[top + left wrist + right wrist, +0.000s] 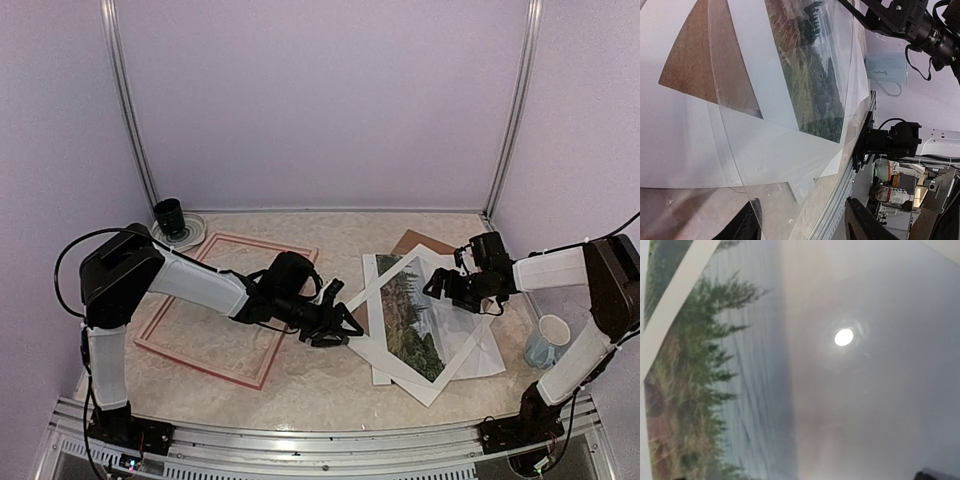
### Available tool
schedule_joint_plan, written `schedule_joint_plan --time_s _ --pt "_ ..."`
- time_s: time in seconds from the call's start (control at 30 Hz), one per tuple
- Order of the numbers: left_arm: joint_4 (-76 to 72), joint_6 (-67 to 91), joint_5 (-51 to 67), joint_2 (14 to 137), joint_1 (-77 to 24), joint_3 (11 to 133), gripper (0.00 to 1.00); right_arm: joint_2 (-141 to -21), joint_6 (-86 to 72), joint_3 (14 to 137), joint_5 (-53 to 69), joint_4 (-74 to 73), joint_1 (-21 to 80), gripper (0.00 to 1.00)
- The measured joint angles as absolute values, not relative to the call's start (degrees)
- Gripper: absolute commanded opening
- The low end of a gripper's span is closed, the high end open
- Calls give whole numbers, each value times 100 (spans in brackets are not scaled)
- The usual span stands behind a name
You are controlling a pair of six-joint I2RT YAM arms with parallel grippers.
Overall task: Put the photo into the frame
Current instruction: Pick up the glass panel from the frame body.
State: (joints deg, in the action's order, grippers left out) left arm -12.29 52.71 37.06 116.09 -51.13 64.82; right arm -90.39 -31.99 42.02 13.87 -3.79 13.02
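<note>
The photo (412, 312), a landscape print with dark trees and grey water, lies tilted in a pile of sheets right of centre. In the right wrist view the photo (725, 390) fills the picture under a glossy clear sheet. The pink-red frame (200, 362) lies flat on the left, under my left arm. My left gripper (338, 326) is low at the pile's left edge. In the left wrist view the left gripper (801, 210) is open, with a corner of the clear sheet (740, 150) and white paper between its fingers (735, 227). My right gripper (447, 287) hovers open over the photo's upper right part.
A white mat border (372, 285) crosses the pile, and a brown backing board (425, 243) sticks out behind it. A pale mug (545, 342) stands at the right, beside my right arm. A black cup (170, 214) sits at the back left corner.
</note>
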Motion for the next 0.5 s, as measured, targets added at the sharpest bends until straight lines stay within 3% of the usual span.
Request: schedule_joint_plan --time_s 0.27,0.5 --pt "-1507 5518 3763 11620 -5113 6482 41 -9043 -3199 4198 1385 -349 1310 99" --pt "-1466 5601 3804 11732 -5111 6490 22 -9043 -3197 4198 1387 -346 1310 99"
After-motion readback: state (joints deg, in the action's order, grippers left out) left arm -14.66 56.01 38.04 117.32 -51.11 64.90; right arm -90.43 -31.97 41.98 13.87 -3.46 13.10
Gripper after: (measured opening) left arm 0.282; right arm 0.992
